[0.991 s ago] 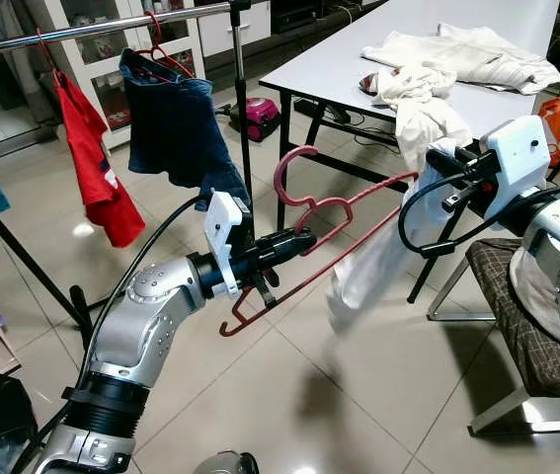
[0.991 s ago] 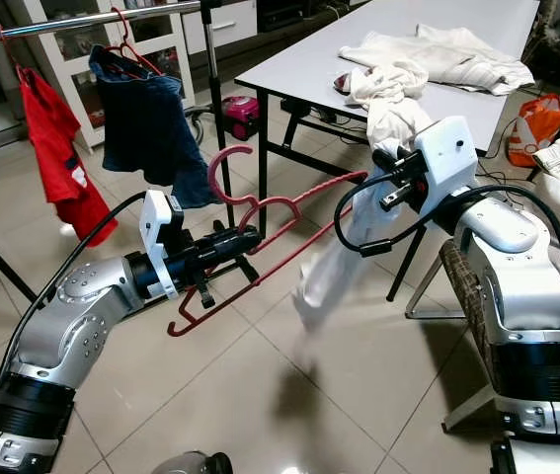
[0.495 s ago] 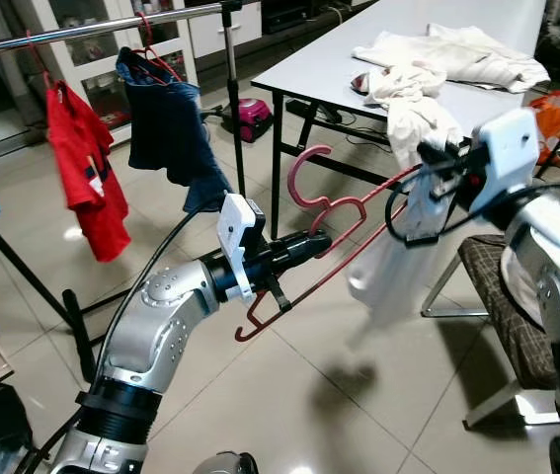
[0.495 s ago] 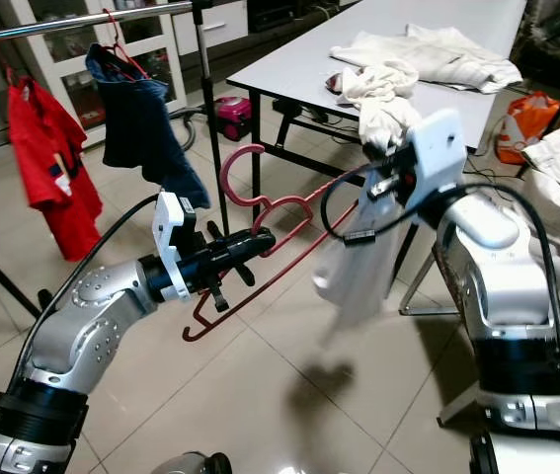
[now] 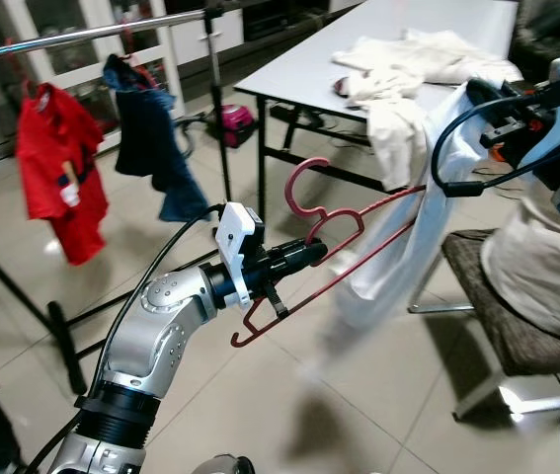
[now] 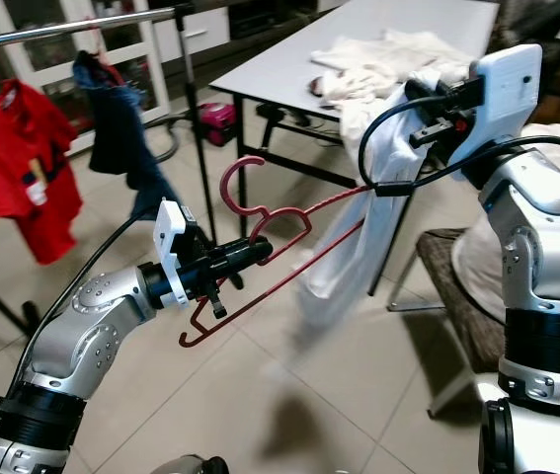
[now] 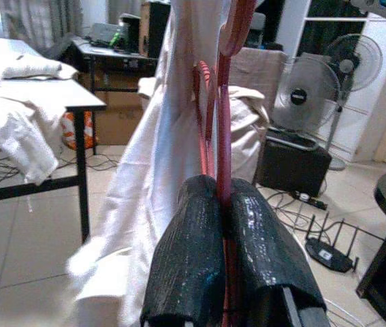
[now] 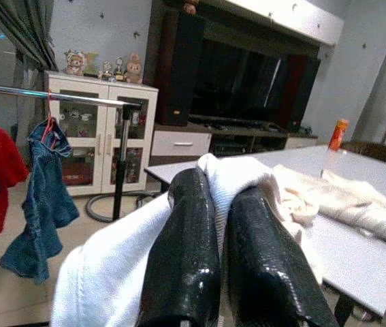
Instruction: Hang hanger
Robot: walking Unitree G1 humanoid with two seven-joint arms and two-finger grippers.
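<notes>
Now our right hand (image 8: 216, 272), still pinching the white garment (image 5: 398, 267), has risen higher; our left hand (image 7: 225, 262) keeps clamping the red hanger (image 5: 344, 232).

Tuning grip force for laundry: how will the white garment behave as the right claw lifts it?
Likely floppy: the white garment sags in a long drape below the right claw, which is shut on a bunched fold. Probably light, since it hangs partly on the thin red hanger pinched by the left claw. It could slide along the hanger.
</notes>
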